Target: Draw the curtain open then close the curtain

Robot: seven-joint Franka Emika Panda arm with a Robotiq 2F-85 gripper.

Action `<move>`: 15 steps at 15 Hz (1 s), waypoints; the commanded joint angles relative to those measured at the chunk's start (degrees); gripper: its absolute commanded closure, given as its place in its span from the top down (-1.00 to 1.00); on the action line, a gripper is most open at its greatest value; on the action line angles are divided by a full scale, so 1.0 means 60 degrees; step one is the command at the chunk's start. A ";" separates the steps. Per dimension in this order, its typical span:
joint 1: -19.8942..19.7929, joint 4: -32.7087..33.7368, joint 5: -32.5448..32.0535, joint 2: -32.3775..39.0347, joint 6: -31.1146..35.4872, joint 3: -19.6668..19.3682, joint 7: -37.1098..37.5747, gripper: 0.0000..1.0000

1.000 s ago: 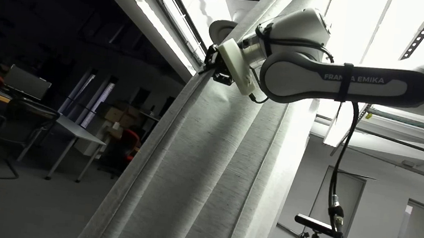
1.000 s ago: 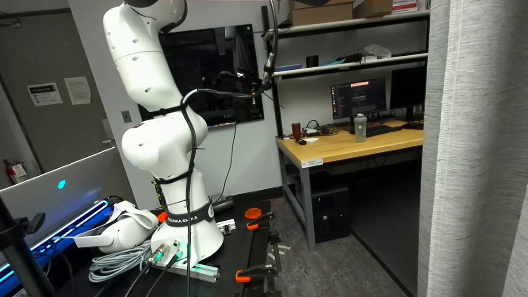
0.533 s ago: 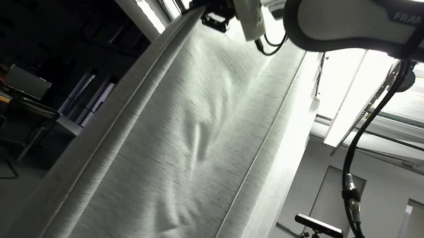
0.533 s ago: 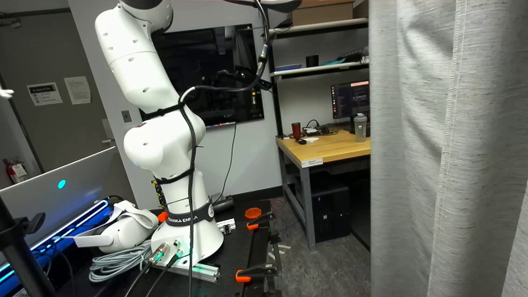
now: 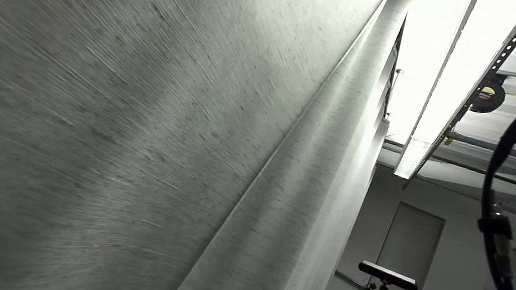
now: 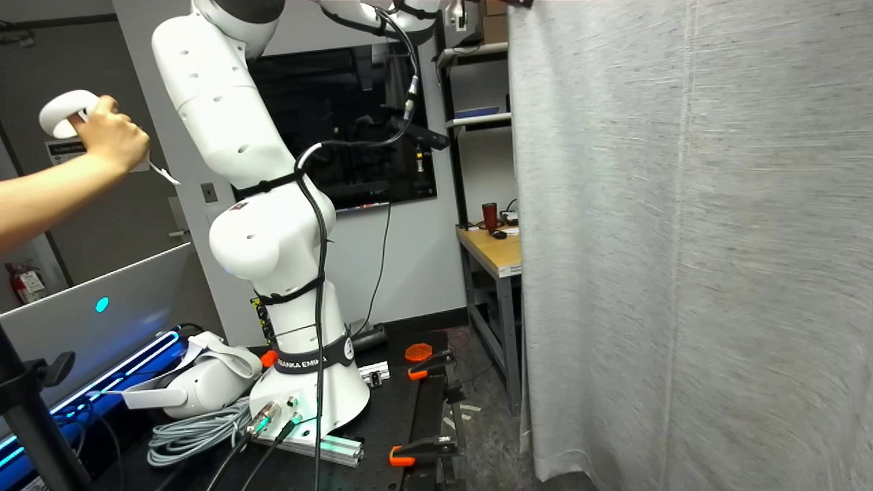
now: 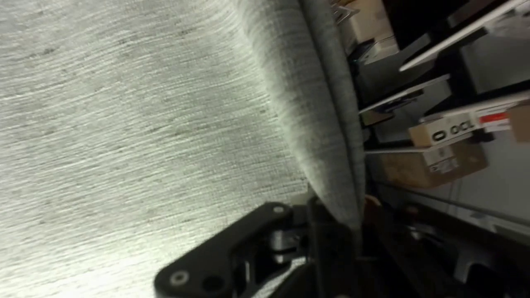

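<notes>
The curtain [image 6: 614, 259] is a v. big pale-grey sheet, fine ribbed weave w/ dark flecks. In an exterior view it takes up the right side, hanging past the black table [image 6: 394, 409] w/ a strip of floor [image 6: 487, 440] btwn. A stitched seam [image 6: 675, 204] runs down it, & the bottom corner [image 6: 556, 460] shows low down, a bit curled; can't tell if it touches the floor. In an exterior view it's a broad, smooth spread up to a long slanting crease [image 5: 282, 140], w/ narrower folds beyond, v. bright nr the overhead light [image 5: 439, 77].

Wrist view: gripper [image 7: 341, 213] is clamped tight on the curtain's edge, fingers [image 7: 321, 227] pressed tog. w/ only a doubled fold [image 7: 302, 91] of cloth caught btwn them.

Around: white arm [image 6: 239, 123] is mounted on the black table; its black cable [image 6: 319, 239] loops off in both exterior views. In the way: the curtain itself, blocking much of the wooden desk [image 6: 498, 254] & shelf [image 6: 479, 121]. Red cup [image 6: 490, 216] sits on the bit of desk that shows, just left of the cloth. Past the edge, in the wrist view, cardboard boxes [image 7: 434, 165] are stacked nr more shelving. Clamps [image 6: 430, 448], orange & black, are on the table's curtain side. Far side, a person's hand [image 6: 112, 140] grips a white controller [image 6: 63, 112]; below it a VR headset [image 6: 211, 385] lies nr a coiled grey cord [image 6: 194, 436].
</notes>
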 commanded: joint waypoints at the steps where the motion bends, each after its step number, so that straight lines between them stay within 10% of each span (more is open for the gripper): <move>1: 0.0037 0.0989 -0.1220 0.0845 -0.0888 0.1794 0.0205 -0.98; 8: -0.0090 0.1724 -0.4835 0.2371 -0.3010 0.5475 0.0963 -0.98; 15: 0.0671 0.1774 -0.6925 0.3588 -0.3543 0.6074 0.0632 -0.98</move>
